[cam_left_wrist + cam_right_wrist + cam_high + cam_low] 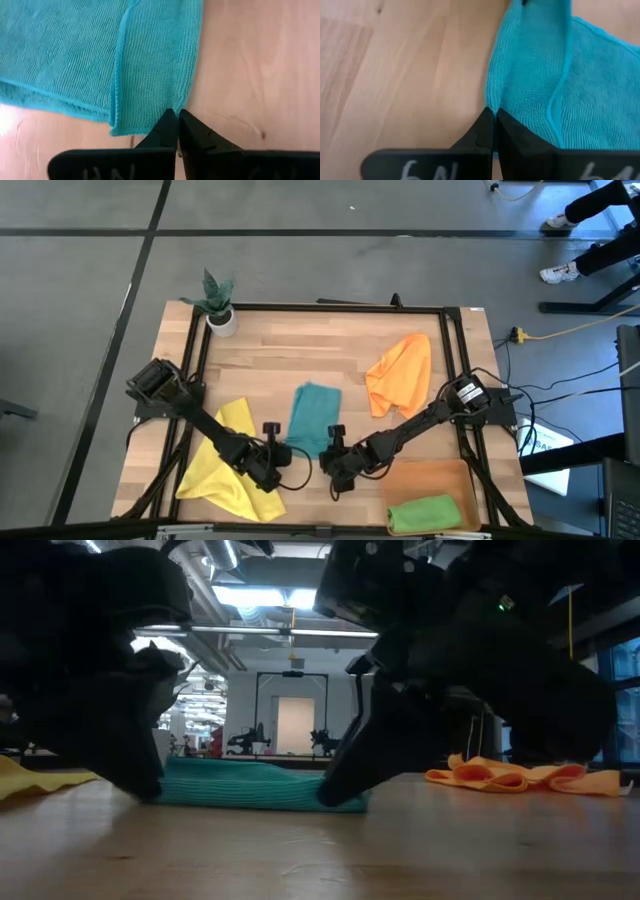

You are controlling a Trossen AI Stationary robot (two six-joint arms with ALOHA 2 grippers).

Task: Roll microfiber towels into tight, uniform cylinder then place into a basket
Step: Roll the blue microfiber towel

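High view: teal towel (314, 416) flat on the tabletop (300, 350), folded into a strip near the front centre, between yellow towel (228, 460) and orange towel (400, 375).
Left gripper (177, 120): pinched closed on the near edge of the teal towel, at one front corner.
Right gripper (495, 117): likewise clamped on the same front edge, at the other corner.
Handling: soft, light, limp, ribbed weave; likely to sag or unroll unless kept taut; not fragile.
Hold points: both front corners, right at the hem, to start an even roll.
Edges: doubled layers, hem lines slightly uneven; worth squaring up for a uniform cylinder.
Open room: bare wood beyond the far end of the strip, enough to roll forward.
Basket (400, 477): front right, green towel (425, 513) rolled inside; space beside it for another.
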